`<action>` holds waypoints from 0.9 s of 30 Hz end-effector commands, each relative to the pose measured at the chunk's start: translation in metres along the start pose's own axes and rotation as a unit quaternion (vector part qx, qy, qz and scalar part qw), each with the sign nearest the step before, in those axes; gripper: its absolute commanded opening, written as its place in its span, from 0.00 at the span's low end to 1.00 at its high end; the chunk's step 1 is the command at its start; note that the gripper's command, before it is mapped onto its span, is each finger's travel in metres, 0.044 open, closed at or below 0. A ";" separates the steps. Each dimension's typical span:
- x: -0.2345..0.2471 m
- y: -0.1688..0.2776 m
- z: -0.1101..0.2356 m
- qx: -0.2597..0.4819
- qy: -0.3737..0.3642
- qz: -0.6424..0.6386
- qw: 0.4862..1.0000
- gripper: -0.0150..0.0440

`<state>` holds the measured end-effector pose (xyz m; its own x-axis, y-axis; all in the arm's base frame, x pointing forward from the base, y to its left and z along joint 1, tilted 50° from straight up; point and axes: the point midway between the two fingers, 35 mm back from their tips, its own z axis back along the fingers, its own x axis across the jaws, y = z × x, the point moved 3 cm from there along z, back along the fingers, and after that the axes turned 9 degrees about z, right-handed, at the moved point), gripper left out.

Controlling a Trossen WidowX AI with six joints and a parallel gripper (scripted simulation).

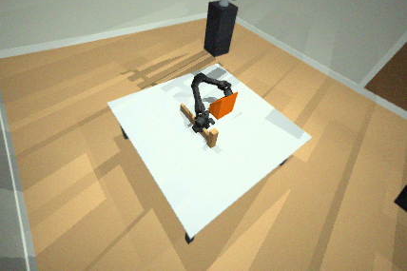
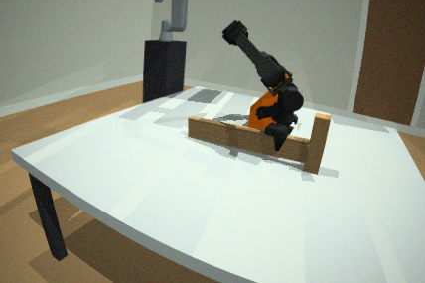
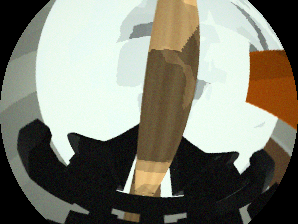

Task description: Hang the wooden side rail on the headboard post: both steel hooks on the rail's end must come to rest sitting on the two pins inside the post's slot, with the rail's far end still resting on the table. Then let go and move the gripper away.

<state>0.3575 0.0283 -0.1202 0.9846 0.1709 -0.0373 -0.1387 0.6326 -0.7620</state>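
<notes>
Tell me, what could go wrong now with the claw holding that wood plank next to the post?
1. The claw is shut on the rail right beside the post. The hooks and pins are hidden, so letting go now might drop the rail if they aren't seated.
2. The post stands free on the table; a sideways push from the rail could tip it.
3. Pulling away, the claw could bump the orange panel close behind it.

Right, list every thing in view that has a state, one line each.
End effector: shut on the side rail, gripping from above.
Side rail: on edge, held near its post end, that end against the post; hooks not visible.
Headboard post: upright on the table.
Orange panel: standing behind the arm.
</notes>
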 end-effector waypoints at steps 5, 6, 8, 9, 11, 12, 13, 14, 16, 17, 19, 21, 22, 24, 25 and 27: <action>0.000 0.002 -0.001 0.003 -0.001 0.002 1.000 0.25; 0.000 0.002 -0.001 0.003 -0.001 0.002 1.000 0.25; 0.000 0.002 -0.001 0.003 -0.001 0.002 1.000 0.25; 0.000 0.002 -0.001 0.003 -0.001 0.002 1.000 0.25; 0.000 0.002 -0.002 0.003 -0.001 0.002 1.000 0.25; 0.000 0.002 -0.002 0.003 -0.001 0.002 1.000 0.25; 0.000 0.002 -0.002 0.003 -0.001 0.002 1.000 0.25; 0.000 0.002 -0.002 0.003 -0.001 0.002 1.000 0.25; 0.000 0.002 -0.002 0.003 -0.001 0.002 1.000 0.25; 0.000 0.002 -0.003 0.003 -0.001 0.002 1.000 0.25; 0.000 0.002 -0.003 0.003 -0.001 0.002 1.000 0.25; 0.000 0.002 -0.003 0.003 -0.001 0.002 1.000 0.25; 0.000 0.002 -0.003 0.003 -0.001 0.002 1.000 0.25; 0.000 0.002 -0.004 0.003 -0.001 0.002 1.000 0.25; 0.000 0.002 -0.004 0.003 -0.001 0.002 1.000 0.25; 0.000 0.002 -0.004 0.003 -0.001 0.002 1.000 0.25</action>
<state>0.3574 0.0261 -0.1228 0.9844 0.1718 -0.0382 -0.1400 0.6328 -0.7616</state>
